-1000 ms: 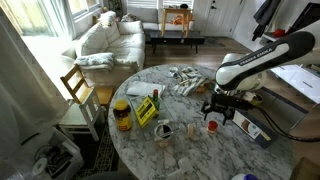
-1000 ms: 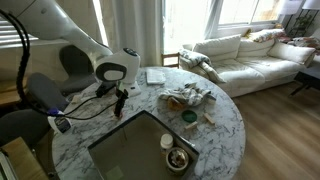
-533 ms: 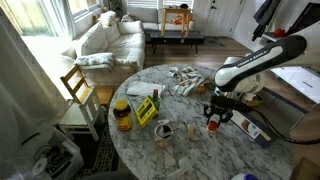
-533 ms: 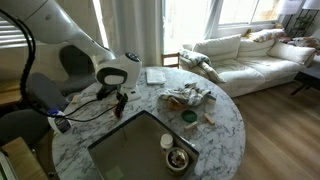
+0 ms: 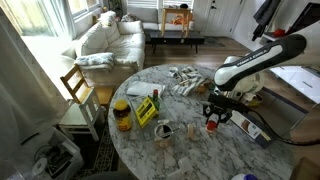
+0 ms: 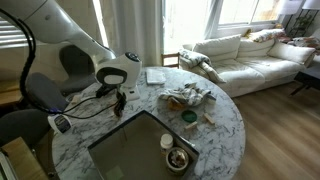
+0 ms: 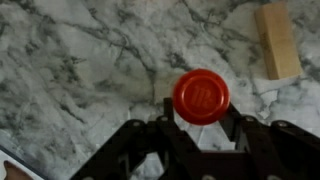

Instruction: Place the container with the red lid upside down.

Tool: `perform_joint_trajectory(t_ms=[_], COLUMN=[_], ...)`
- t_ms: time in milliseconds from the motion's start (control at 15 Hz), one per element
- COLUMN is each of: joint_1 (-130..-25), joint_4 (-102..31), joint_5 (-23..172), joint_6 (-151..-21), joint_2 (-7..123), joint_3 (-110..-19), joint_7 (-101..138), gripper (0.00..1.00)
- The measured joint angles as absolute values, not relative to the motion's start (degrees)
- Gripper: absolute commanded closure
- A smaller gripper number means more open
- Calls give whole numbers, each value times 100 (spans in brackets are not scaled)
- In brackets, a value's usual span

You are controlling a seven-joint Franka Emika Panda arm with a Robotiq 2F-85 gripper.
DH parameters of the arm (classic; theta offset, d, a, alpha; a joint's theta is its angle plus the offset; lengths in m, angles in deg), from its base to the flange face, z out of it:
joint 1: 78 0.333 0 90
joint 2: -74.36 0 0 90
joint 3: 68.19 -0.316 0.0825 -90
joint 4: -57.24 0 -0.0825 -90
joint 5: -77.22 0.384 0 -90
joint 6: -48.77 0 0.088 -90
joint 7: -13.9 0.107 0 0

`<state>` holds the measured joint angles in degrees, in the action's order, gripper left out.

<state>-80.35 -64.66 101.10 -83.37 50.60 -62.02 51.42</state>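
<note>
The container with the red lid (image 7: 200, 94) stands upright on the marble table (image 7: 80, 60), and the wrist view looks straight down on its round red top. My gripper (image 7: 200, 108) is shut on it, one dark finger (image 7: 168, 108) pressed against each side. In an exterior view the gripper (image 5: 213, 116) hangs low over the table's side near the arm, with the red lid (image 5: 212, 126) just showing below it. In an exterior view from behind, the gripper (image 6: 119, 102) hides the container.
A wooden block (image 7: 277, 40) lies close beside the container. An amber jar with a yellow lid (image 5: 122, 113) and a yellow box (image 5: 147, 110) stand across the table. A crumpled cloth (image 5: 185, 80), a dark tray (image 6: 135, 150) and a small bowl (image 6: 178, 158) also rest on it.
The jaws have closed from wide open onto the container with the red lid. The arm has barely moved.
</note>
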Motion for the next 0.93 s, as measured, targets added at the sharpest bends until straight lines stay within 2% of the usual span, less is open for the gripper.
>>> perform_joint_trajectory(t_ms=[400, 933], joint_1=[-7314, -6828], joint_4=[-6363, -6127], joint_5=[8386, 6021], joint_6=[-8277, -7078], joint_2=[5272, 5325], joint_3=[-5929, -5823], joint_7=[7416, 9757], gripper=[77, 77])
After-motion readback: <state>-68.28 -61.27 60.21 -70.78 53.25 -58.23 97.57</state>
